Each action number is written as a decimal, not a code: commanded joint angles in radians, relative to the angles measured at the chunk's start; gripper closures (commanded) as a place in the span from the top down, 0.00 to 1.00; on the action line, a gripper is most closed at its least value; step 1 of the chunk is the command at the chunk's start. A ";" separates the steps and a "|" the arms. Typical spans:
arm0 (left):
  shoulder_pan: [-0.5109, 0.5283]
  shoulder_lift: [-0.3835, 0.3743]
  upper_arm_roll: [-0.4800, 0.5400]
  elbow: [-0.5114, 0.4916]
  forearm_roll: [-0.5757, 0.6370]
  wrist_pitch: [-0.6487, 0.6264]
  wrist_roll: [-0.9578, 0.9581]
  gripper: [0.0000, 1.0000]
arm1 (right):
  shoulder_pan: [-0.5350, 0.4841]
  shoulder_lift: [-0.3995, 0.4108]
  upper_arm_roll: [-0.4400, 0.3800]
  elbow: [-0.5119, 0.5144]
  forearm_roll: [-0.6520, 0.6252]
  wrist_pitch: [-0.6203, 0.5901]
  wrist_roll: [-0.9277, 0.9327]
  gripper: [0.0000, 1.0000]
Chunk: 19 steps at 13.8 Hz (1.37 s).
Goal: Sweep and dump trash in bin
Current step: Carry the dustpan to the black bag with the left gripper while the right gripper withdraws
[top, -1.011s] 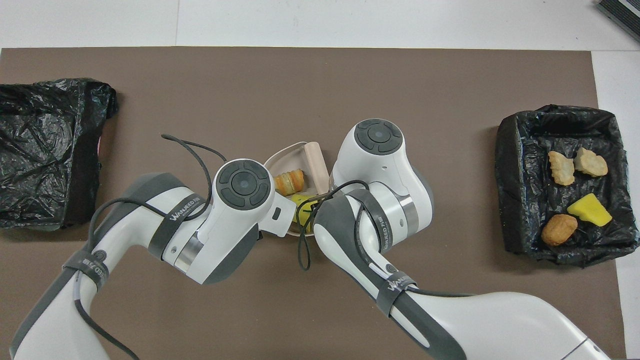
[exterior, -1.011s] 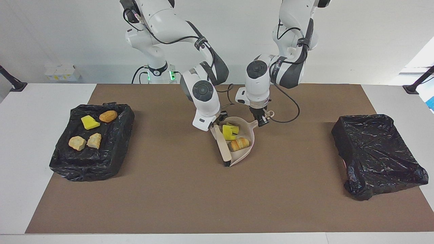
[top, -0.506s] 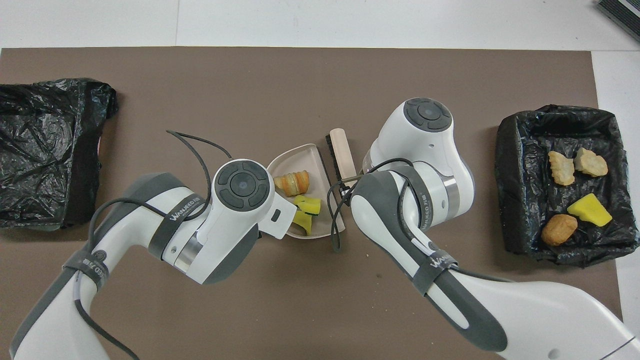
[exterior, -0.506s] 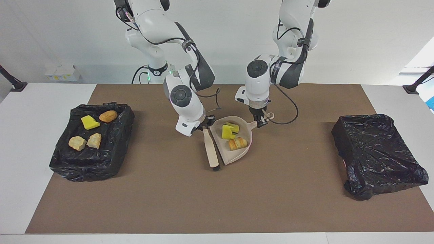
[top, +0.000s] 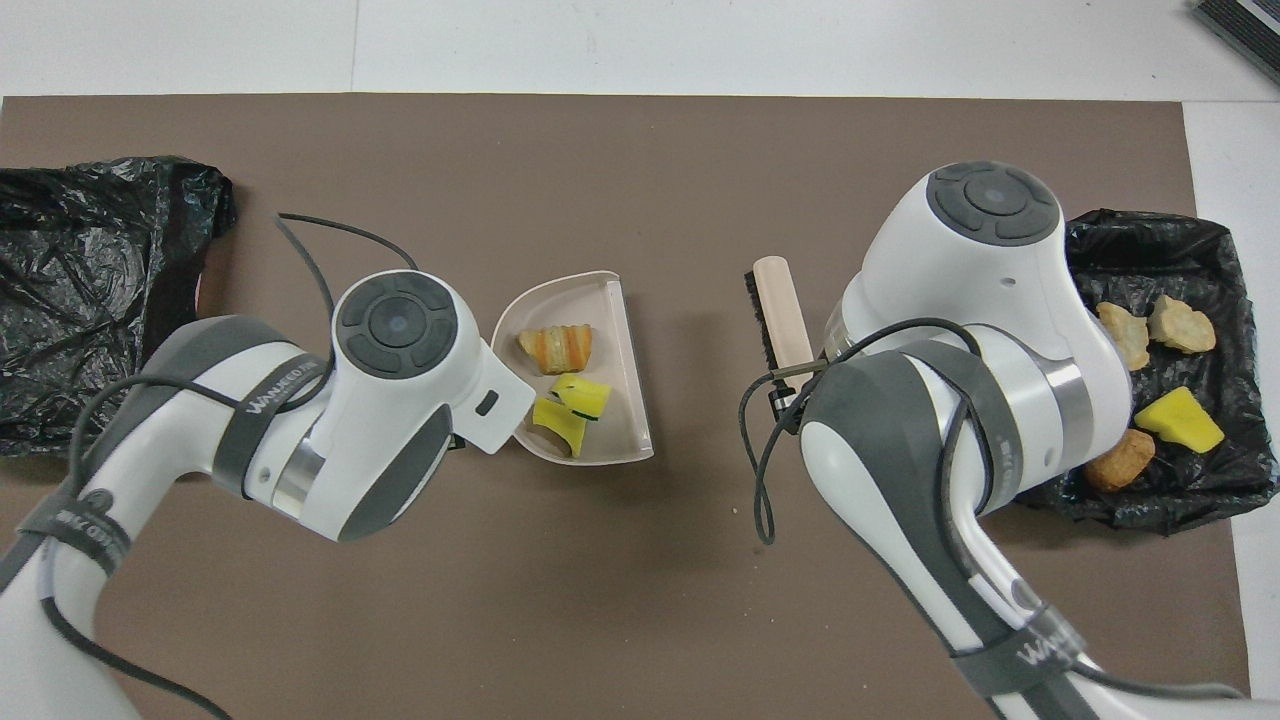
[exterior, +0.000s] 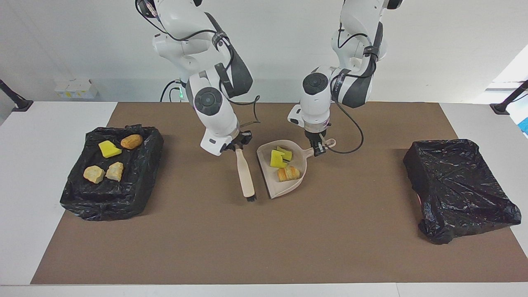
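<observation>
Three scraps of trash (exterior: 284, 164) lie in the dustpan (exterior: 288, 187), gripped by its handle in the left pincer (exterior: 319, 148). Four more sit in the bin (exterior: 136, 194) at the right arm's end of the counter (exterior: 264, 247). Clamped in the right pincer (exterior: 234, 146), the brush (exterior: 245, 173) hangs beside the pan.

Both arms reach down over the table's middle, wrists bent. The left gripper (exterior: 319, 150) and right gripper (exterior: 233, 146) are each clamped shut

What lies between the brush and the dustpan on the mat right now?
Nothing: between the brush and the dustpan there is only a bare strip of the brown mat. The overhead view shows this gap most clearly.
</observation>
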 commanded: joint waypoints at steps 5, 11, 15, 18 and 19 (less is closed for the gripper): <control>0.264 -0.157 0.002 0.000 -0.063 -0.068 0.383 0.00 | 0.210 -0.098 0.019 -0.139 -0.001 0.090 0.322 0.00; 0.496 -0.145 0.022 0.047 -0.055 -0.065 0.458 0.00 | 0.382 -0.047 0.019 -0.203 -0.001 0.291 0.494 0.00; 0.660 -0.084 0.022 0.144 -0.119 -0.067 0.656 0.00 | 0.471 0.005 0.019 -0.255 -0.001 0.421 0.590 0.00; 0.760 0.008 0.022 0.274 -0.106 -0.085 0.782 0.00 | 0.505 0.029 0.019 -0.318 -0.001 0.536 0.609 0.00; 0.784 0.037 0.023 0.317 -0.102 -0.090 0.817 0.00 | 0.505 0.035 0.019 -0.332 -0.001 0.567 0.610 0.00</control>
